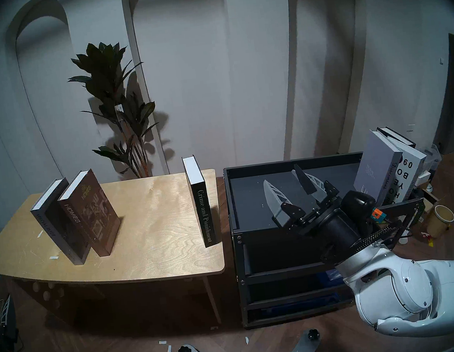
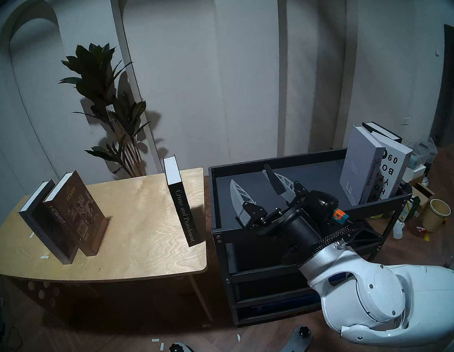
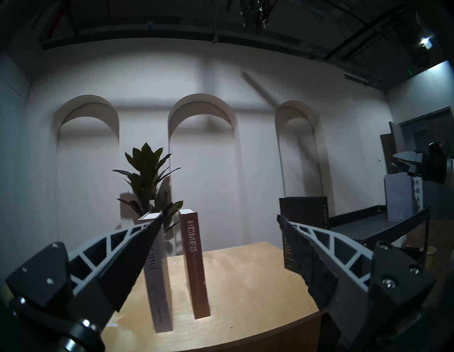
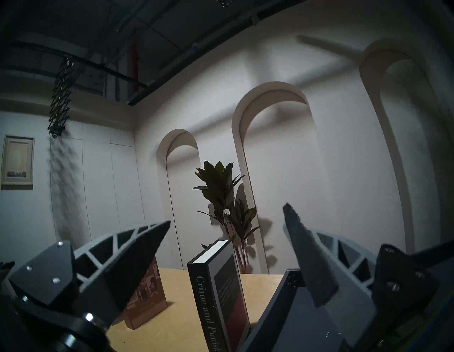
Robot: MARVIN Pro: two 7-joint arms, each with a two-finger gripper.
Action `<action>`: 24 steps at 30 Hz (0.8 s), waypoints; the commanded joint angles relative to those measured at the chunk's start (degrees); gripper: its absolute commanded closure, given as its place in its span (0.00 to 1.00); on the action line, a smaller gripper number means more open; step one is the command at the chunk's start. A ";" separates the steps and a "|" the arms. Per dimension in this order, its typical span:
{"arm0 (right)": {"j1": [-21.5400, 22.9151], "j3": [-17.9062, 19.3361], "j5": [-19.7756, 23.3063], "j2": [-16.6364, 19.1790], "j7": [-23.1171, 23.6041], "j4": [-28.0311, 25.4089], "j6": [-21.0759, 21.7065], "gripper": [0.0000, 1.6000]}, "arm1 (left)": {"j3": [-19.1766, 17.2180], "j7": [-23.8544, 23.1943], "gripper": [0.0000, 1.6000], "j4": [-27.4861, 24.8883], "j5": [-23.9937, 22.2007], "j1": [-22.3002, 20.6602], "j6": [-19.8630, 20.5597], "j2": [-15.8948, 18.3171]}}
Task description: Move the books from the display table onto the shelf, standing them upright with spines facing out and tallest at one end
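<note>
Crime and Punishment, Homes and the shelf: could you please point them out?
Crime and Punishment [image 1: 204, 216]: head left view, spine.
Homes [image 1: 94, 212]: head left view, front cover.
Shelf [image 1: 293, 163]: head left view, back rim.

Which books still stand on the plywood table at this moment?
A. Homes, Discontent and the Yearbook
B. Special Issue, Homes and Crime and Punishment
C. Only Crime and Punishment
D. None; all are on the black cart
B: Special Issue and Homes stand together at the left of the table, with Crime and Punishment near its right edge.
</note>
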 commanded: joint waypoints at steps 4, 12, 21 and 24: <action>2.86 0.61 -8.61 -1.62 -2.49 -0.14 7.32 0.00 | 2.93 -1.77 0.00 -6.15 -4.61 -3.58 3.77 4.89; 2.88 -0.90 -13.91 -6.51 -8.34 0.40 13.97 0.00 | 6.08 -0.18 0.00 -7.28 -7.13 -5.73 8.35 7.38; 1.73 -5.98 -21.58 -13.02 -18.30 2.45 21.41 0.00 | 4.87 2.08 0.00 -7.98 -5.70 -4.00 9.50 5.94; 1.56 -7.56 -24.23 -15.34 -21.90 3.65 23.45 0.00 | 3.80 2.41 0.00 -9.34 -4.11 -3.00 8.31 4.73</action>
